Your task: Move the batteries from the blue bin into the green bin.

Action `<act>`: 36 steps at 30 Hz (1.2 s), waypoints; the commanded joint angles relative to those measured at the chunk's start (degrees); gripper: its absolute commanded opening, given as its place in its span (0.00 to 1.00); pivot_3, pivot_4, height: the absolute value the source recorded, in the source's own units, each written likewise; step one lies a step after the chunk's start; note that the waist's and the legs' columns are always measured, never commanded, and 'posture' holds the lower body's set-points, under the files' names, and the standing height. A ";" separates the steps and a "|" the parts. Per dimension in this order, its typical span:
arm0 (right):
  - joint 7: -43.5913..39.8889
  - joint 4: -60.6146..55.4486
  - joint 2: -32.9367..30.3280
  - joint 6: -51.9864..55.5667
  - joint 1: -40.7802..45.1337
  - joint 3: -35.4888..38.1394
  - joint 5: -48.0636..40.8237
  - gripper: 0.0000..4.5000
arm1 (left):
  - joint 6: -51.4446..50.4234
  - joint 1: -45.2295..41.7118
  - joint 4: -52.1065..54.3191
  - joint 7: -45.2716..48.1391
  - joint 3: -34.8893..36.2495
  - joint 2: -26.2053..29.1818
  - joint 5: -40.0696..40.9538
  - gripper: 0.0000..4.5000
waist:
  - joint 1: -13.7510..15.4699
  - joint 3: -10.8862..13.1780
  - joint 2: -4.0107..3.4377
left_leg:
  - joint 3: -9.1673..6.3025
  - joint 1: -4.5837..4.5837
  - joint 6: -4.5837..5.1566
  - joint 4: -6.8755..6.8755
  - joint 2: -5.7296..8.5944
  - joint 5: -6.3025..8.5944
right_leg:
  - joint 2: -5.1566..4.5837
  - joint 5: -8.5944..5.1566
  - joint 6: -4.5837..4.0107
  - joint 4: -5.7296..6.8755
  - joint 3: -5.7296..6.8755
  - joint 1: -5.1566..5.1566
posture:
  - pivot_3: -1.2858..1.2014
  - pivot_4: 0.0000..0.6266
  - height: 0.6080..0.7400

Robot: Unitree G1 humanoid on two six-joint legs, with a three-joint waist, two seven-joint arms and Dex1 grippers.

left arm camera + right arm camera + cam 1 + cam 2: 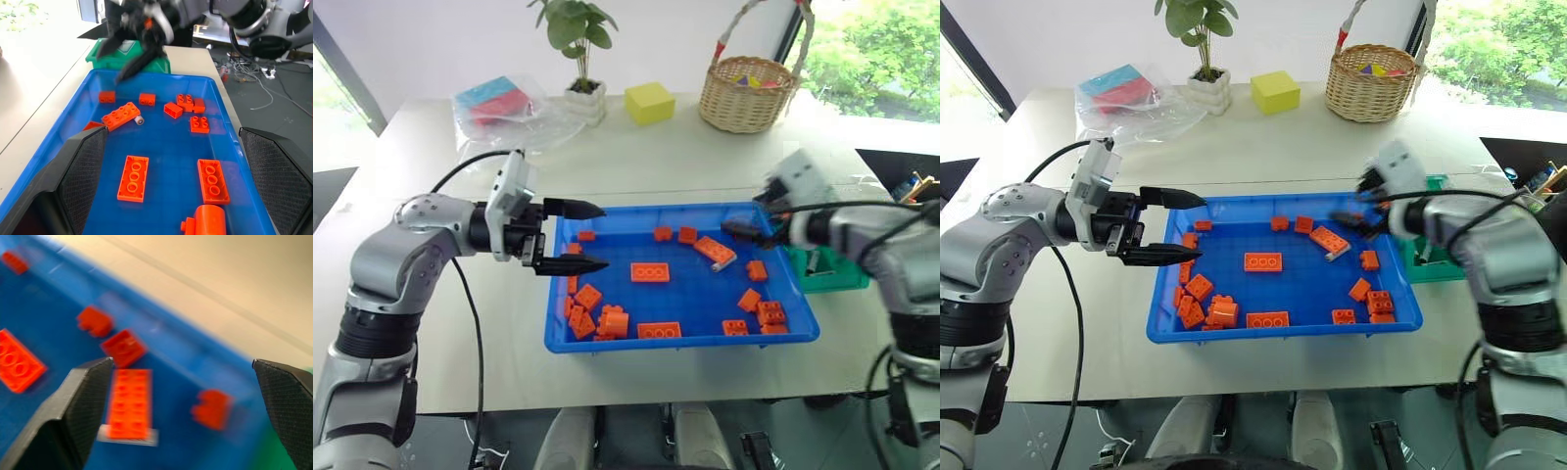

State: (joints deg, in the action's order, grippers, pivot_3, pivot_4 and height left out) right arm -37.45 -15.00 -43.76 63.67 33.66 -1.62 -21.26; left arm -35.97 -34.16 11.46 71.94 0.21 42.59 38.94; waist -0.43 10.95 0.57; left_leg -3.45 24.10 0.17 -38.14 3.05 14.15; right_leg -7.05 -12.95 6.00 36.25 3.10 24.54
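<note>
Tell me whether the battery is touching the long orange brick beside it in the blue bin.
Touching. In the left wrist view the battery sits right against the end of the long orange brick with no gap between them; the right wrist view shows it along the brick's end too.

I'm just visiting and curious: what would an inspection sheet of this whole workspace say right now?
Surface: pale table, cluttered at the back.
Job's things: blue bin holds one visible battery beside a long brick; green bin at its right end.
Clutter: orange bricks scattered in the blue bin.
Grippers: left gripper open over the bin's left end; right gripper open over its right end. Both hold nothing.
Cables: black cable along the left arm.
Surroundings: wicker basket, potted plant, yellow block, plastic bag.
</note>
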 commanded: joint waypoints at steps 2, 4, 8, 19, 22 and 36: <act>2.64 -1.82 1.46 0.43 -0.21 -2.39 1.40 0.99 | 0.05 -0.02 1.79 -0.59 1.26 0.47 0.73 1.00 | 0.26 0.00 0.00 | 0.00 0.01 0.00 -0.01 0.03 0.00 | -0.01 0.00 0.00 0.00 0.00 0.00 | 0.52 0.24 0.71; 3.09 -0.69 1.75 -0.14 -0.09 -3.07 1.98 0.99 | -0.04 0.11 2.00 -0.76 1.38 0.60 0.86 1.00 | 0.28 0.00 0.00 | 0.02 0.02 0.00 -0.03 0.05 0.00 | -0.02 0.00 0.00 -0.01 -0.01 0.00 | 0.52 0.24 0.71; 3.07 2.59 2.05 -1.62 -0.06 -4.63 3.20 0.99 | -0.20 0.26 2.25 -1.02 1.53 0.82 1.08 1.00 | 0.02 0.00 0.00 | 0.01 0.01 0.00 -0.02 0.05 0.00 | -0.01 0.00 0.00 0.00 0.00 0.00 | 0.52 0.24 0.71; 2.76 7.76 3.97 -5.89 -1.15 -6.70 5.40 0.80 | -0.13 -0.01 2.19 -1.51 1.39 0.60 1.14 1.00 | -0.25 0.00 0.00 | 0.03 -0.02 0.00 -0.01 0.03 0.00 | 0.01 0.01 0.01 0.03 0.00 0.00 | 0.52 0.24 0.71; 2.75 7.85 4.29 -5.97 -1.40 -6.62 5.64 0.46 | 0.06 -0.32 1.81 -1.46 1.28 0.54 0.94 1.00 | -0.24 0.00 0.00 | 0.03 -0.02 0.00 -0.01 0.03 0.00 | 0.01 0.01 0.01 0.03 0.00 0.00 | 0.52 0.24 0.71; 1.31 -5.09 10.73 0.12 -1.32 -7.88 -1.65 0.27 | 0.78 -1.09 0.81 -1.02 0.72 0.10 0.32 1.00 | -0.24 0.00 0.00 | 0.00 -0.04 0.00 -0.01 0.02 0.00 | 0.03 0.01 0.02 0.07 0.00 0.00 | 0.52 0.24 0.71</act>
State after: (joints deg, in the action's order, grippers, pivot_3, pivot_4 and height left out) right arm -36.64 -17.91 -33.54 63.15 32.37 -9.11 -22.18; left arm -35.92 -34.09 11.95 70.82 0.28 42.56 39.21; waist -0.67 10.95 0.57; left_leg -3.45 24.06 0.18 -38.15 3.07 14.15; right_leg -7.03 -12.94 6.02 36.31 3.10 24.54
